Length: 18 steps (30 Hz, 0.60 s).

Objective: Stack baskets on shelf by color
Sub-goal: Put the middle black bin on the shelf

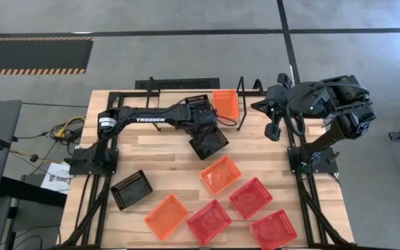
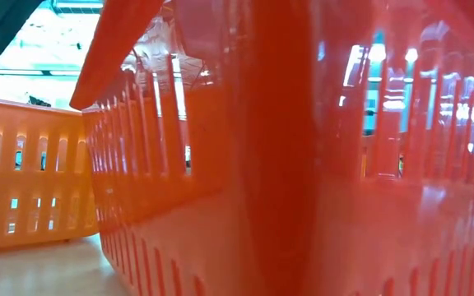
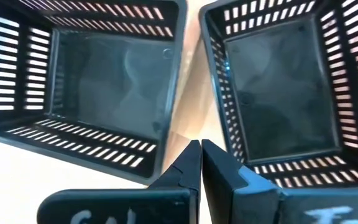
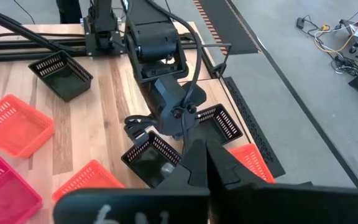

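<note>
Two black baskets lie side by side in the left wrist view, one (image 3: 104, 81) and the other (image 3: 291, 87). From above, one (image 1: 198, 104) sits on the shelf (image 1: 248, 89) beside an orange basket (image 1: 226, 104). The other (image 1: 208, 144) lies on the table just in front. My left gripper (image 3: 201, 152) is shut, and its fingertips point down over the strip of wood between the two. A third black basket (image 1: 130, 189) lies at the near left. My right gripper (image 1: 273, 130) is shut and raised at the far right, holding nothing. My left gripper points its shut fingertips (image 3: 191, 155) down into the gap between the two black baskets, close to the corner rim (image 3: 166, 146) of one. I cannot tell whether they touch either basket.
Two orange baskets (image 1: 221, 173) (image 1: 165, 215) and three red baskets (image 1: 251, 198) (image 1: 209, 222) (image 1: 273, 229) lie scattered over the table's near half. A red basket (image 2: 303, 164) and an orange one (image 2: 23, 181) fill the low view. Black frame rails run along both sides.
</note>
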Available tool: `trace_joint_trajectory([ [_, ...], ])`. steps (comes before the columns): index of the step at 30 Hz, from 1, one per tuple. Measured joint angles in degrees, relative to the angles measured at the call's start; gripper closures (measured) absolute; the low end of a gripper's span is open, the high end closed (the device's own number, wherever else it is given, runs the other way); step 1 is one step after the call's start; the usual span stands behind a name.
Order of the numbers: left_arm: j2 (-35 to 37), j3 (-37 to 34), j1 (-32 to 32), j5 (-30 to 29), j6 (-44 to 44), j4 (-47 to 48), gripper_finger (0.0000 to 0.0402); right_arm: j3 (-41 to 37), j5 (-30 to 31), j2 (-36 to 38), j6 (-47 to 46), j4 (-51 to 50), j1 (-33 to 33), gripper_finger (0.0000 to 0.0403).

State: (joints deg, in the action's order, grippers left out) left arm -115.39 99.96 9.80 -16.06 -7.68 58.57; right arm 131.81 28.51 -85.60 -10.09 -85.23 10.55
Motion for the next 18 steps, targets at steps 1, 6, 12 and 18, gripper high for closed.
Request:
trace_joint_trajectory([
  [1, 0.0, 0.0, 0.01, -0.29, 0.49, 0.0, 0.0401, 0.0, 0.0, 0.0, 0.0, 0.0, -0.01, 0.0402],
  [6, 0.0, 0.0, 0.67, -1.19, 1.46, 0.0, 0.0401, 0.0, 0.0, 0.0, 0.02, 0.0, -0.02, 0.0402],
  [12, 0.0, 0.0, 2.91, -1.37, 2.58, 0.02, 0.0401, 0.0, 0.0, 0.0, 0.02, -0.02, -0.02, 0.0402],
  [18, 0.0, 0.0, 4.7, -1.24, 4.04, 0.01, 0.0401, 0.0, 0.0, 0.0, 0.02, -0.02, -0.02, 0.0402],
])
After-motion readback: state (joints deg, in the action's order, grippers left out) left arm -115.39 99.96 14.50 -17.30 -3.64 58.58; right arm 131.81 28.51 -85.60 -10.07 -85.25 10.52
